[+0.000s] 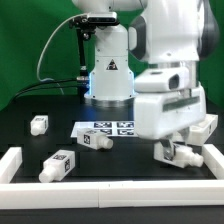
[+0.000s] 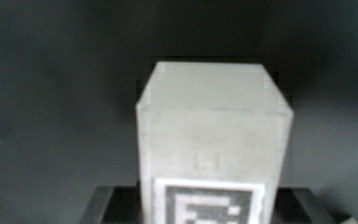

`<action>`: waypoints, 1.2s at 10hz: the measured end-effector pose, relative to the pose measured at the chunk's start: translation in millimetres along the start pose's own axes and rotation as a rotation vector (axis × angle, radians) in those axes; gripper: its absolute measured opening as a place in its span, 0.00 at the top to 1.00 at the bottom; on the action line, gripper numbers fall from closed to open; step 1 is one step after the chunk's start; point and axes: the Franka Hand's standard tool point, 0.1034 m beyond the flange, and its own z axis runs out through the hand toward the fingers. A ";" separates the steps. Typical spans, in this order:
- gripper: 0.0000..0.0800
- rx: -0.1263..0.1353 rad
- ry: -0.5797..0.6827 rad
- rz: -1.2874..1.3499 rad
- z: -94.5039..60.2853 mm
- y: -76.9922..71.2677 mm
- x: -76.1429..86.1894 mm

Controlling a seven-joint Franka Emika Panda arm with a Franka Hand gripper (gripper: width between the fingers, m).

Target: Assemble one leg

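My gripper (image 1: 177,150) is down at the table on the exterior view's right. Its fingers stand on either side of one white leg (image 1: 183,156), which lies just inside the front right white rail. In the wrist view this leg (image 2: 211,120) fills the middle, with its square tag between my dark fingers (image 2: 123,203), which press its two sides. Three more look-alike legs lie on the black table: one far left (image 1: 38,124), one near the middle (image 1: 97,140) and one at the front left (image 1: 57,165).
The marker board (image 1: 112,127) lies flat in front of the arm's base (image 1: 108,75). A low white rail (image 1: 110,196) runs along the front and up both sides of the table. Cables hang at the back left.
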 end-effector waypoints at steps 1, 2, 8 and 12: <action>0.65 -0.011 -0.004 0.011 -13.9 5.3 -14.2; 0.65 -0.013 -0.021 0.008 -28.3 12.7 -32.8; 0.64 -0.027 -0.022 0.052 -37.1 20.8 -54.3; 0.64 -0.043 -0.042 0.114 -74.0 50.8 -129.3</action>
